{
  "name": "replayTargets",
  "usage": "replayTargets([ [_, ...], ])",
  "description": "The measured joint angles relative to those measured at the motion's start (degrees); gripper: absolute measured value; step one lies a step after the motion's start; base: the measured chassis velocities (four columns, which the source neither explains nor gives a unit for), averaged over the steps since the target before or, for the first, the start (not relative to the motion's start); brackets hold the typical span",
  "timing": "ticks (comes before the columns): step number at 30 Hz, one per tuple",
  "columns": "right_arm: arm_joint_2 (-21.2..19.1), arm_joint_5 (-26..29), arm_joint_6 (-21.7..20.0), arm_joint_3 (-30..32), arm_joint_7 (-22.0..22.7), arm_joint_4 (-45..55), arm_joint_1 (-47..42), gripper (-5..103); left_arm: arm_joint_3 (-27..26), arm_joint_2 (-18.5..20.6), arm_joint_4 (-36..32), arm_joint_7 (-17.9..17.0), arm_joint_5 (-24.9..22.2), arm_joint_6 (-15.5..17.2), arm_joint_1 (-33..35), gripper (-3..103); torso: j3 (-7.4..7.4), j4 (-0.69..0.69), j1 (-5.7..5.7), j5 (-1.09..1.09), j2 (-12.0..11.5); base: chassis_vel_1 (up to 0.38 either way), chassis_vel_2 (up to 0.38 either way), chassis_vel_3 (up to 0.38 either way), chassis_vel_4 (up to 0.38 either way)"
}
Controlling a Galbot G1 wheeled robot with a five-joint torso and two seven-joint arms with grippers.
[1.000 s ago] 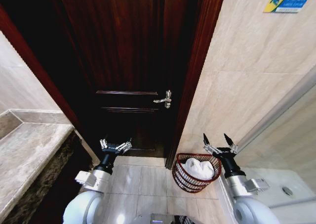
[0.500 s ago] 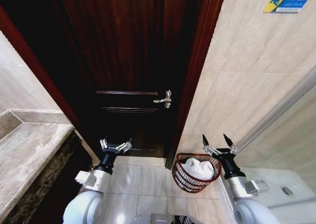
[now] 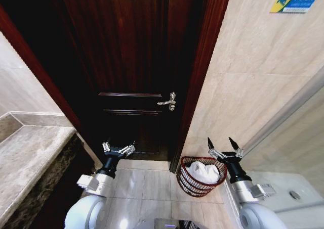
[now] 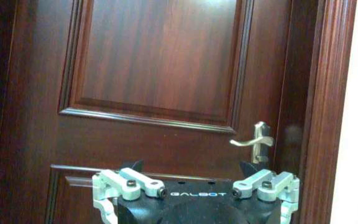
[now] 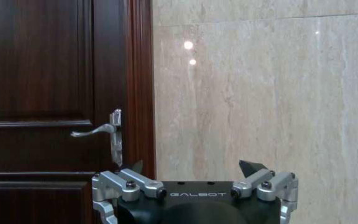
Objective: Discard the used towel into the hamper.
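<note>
The hamper [image 3: 186, 182], a small round dark red-brown wire basket, stands on the floor in the corner between the door frame and the tiled wall. A crumpled white towel [image 3: 204, 172] lies inside it. My right gripper [image 3: 223, 142] is raised just to the right of the hamper and above its rim, open and holding nothing. Over on the left, in front of the door, my left gripper [image 3: 118, 146] is also raised, open and holding nothing. Both wrist views look past open fingers at the door and wall.
A dark wooden door [image 3: 131, 62] with a silver lever handle [image 3: 168, 102] is shut straight ahead. A stone counter [image 3: 25, 158] runs along the left. Beige tiled wall [image 3: 253, 77] is on the right, with a white fixture [image 3: 293, 193] at the lower right.
</note>
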Motion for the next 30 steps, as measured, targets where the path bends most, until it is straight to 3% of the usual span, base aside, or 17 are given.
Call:
replayTargets([
  [30, -0.01, 0.04, 0.03, -0.01, 0.02, -0.08, 0.01, 100, 0.0, 0.0, 0.0, 0.0, 0.0, 0.0, 0.01, 100, -0.02, 0.0, -0.05, -0.01, 0.02, 0.156, -0.151, -0.159, 0.155],
])
